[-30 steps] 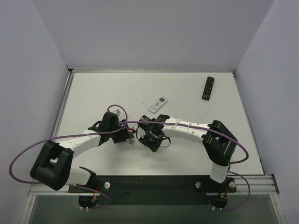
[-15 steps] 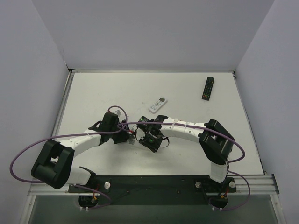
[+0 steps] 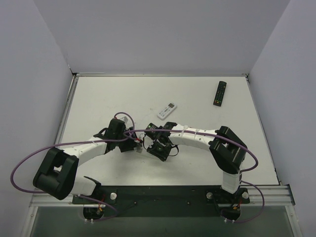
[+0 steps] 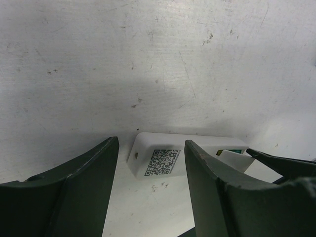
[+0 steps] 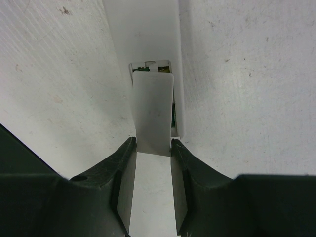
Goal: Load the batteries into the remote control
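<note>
The slim white remote control [image 4: 165, 159] lies back up on the table, with a QR label near its end. My left gripper [image 4: 150, 144] is open and its fingers stand on either side of that end. My right gripper [image 5: 153, 148] is shut on the white battery cover [image 5: 154, 111] and holds it tilted over the remote's open compartment [image 5: 148, 66]. A sliver of a green battery [image 5: 173, 118] shows in the compartment beside the cover, and also in the left wrist view [image 4: 237, 151]. In the top view both grippers [image 3: 138, 144] meet and hide the remote.
A wider white remote with a display window [image 3: 167, 110] lies just behind the grippers. A black remote [image 3: 219, 93] lies at the far right. The table's walls rise at the left, back and right.
The right elbow has edged a little to the left since a second ago. Nothing has visibly moved in the last half second.
</note>
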